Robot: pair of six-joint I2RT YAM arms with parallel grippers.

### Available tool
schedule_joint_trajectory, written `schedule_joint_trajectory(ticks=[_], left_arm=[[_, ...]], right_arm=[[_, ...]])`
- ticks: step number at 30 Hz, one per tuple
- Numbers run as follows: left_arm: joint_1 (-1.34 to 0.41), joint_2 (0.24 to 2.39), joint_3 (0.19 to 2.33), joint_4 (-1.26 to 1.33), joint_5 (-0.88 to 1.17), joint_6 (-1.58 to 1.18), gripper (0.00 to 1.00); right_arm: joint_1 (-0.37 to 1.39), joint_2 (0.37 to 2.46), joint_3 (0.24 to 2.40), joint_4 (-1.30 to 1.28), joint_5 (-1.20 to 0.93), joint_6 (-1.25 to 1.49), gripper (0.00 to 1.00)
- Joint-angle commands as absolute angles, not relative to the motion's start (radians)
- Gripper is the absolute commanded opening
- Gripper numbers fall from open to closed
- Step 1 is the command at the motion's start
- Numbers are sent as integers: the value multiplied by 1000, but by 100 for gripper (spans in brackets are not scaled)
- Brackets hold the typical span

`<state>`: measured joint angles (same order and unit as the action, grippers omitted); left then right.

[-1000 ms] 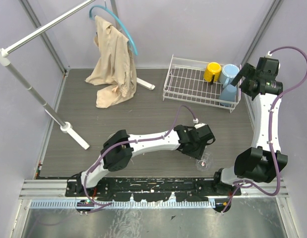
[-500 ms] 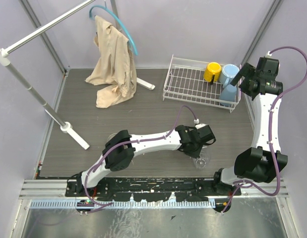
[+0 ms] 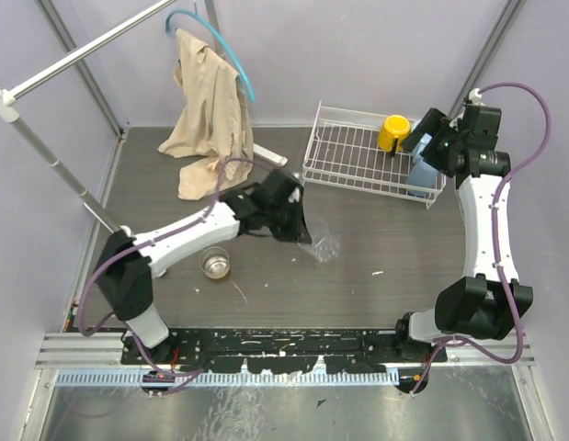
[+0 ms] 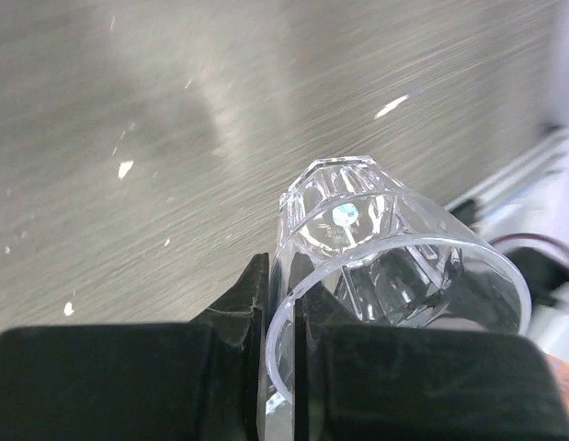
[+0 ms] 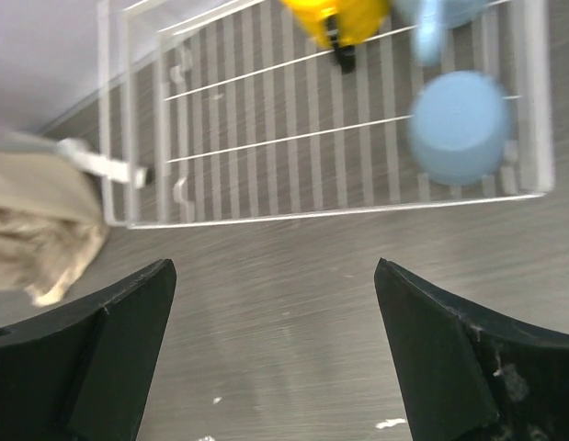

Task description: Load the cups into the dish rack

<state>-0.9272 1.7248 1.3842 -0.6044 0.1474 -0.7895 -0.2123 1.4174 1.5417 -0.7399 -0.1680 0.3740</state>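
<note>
Clear glass cup (image 4: pixel 385 248) is in the left gripper (image 4: pixel 279 312). Jaws are clenched on its wall at the rim, one finger inside and one outside. It looks clear of the table (image 3: pixel 403 239), tipped on its side, mid-table and short of the dish rack (image 3: pixel 344 152).

Rack holds the yellow-orange mug (image 3: pixel 394 131) and the small light blue tumbler (image 5: pixel 459 124), mouth down. The light blue handled mug (image 5: pixel 445 11) is only just in frame.

Silvery metal cup (image 3: pixel 213 263) stands on the table by the left arm, not loaded.

Right gripper (image 5: pixel 275 349) hovers above the rack's right end, jaws wide apart and empty.

Step as I read it: carrying the glass to the rack. Next move is to hand the glass over to the right gripper. Metal cup comes after.
</note>
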Motion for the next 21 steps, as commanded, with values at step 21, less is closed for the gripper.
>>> schedule_joint_trajectory(ticks=[21], left_arm=[[-425,1505,1022,654,767,-1381,0]], right_arm=[[22,1379,1162,223,-991,1163,98]])
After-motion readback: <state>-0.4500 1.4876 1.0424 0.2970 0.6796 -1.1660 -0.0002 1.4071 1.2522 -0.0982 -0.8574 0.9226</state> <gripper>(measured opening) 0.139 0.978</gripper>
